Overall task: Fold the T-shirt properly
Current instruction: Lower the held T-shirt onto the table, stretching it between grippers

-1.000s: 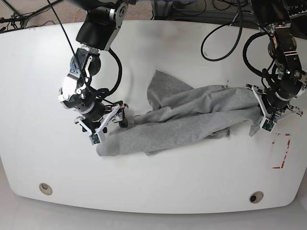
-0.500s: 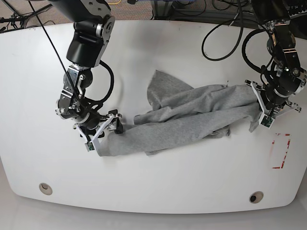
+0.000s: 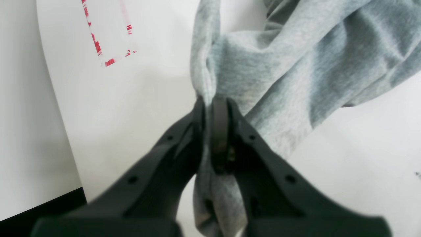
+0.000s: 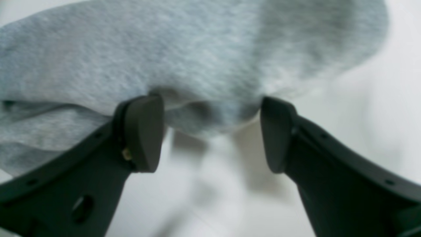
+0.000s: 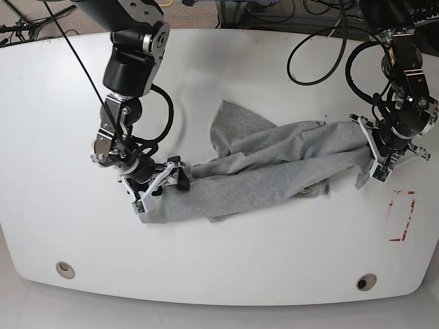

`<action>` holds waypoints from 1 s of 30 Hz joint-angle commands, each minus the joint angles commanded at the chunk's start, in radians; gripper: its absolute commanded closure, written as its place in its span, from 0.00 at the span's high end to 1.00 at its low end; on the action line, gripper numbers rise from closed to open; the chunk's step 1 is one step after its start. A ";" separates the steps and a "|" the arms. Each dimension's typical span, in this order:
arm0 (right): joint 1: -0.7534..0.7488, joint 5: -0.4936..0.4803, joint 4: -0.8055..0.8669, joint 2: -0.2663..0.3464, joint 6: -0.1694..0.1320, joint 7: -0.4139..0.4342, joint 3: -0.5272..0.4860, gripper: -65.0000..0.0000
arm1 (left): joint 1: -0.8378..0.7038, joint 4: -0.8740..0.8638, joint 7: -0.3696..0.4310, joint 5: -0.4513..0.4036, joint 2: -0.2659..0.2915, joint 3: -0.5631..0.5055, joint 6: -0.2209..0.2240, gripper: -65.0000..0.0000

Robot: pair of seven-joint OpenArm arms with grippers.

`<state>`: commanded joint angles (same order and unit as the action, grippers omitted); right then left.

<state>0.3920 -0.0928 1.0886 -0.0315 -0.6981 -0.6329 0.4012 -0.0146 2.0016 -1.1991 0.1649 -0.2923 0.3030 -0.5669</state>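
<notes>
The heather-grey T-shirt (image 5: 274,164) lies bunched in a long crumpled strip across the middle of the white table (image 5: 226,260). My left gripper (image 5: 377,164) is at the strip's right end, shut on a gathered fold of the T-shirt (image 3: 250,75), with cloth running between its fingers (image 3: 218,131). My right gripper (image 5: 159,186) is at the strip's left end, open, its fingertips (image 4: 144,131) straddling the rounded cloth edge of the T-shirt (image 4: 197,65) without closing on it. No neck tag or print shows.
A red-marked rectangle (image 5: 401,216) is taped on the table right of the shirt, near the right edge. Black cables (image 5: 322,55) loop over the table's back right. Two round holes (image 5: 65,269) sit near the front edge.
My right arm has shifted right and down onto the shirt's left end, its open fingers now over the cloth. The left gripper has stayed put, still clamping the right end.
</notes>
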 joint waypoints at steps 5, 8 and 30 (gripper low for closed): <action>0.011 -0.006 -0.066 0.002 0.000 0.051 0.000 0.67 | 0.000 0.000 0.000 0.000 0.002 0.000 0.000 0.01; 0.011 -0.003 -0.063 0.000 0.000 0.063 0.000 0.61 | 0.000 0.000 0.000 0.002 0.003 0.000 -0.002 0.01; -0.133 -0.008 0.509 -0.003 0.047 -0.204 -0.005 0.00 | 0.028 0.000 0.000 0.008 0.026 -0.012 -0.002 0.01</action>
<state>0.2585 -0.1005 1.5980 -0.0345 -0.6513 -0.8370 0.3966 0.0130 2.0016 -1.1991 0.1726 -0.2662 0.2908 -0.5685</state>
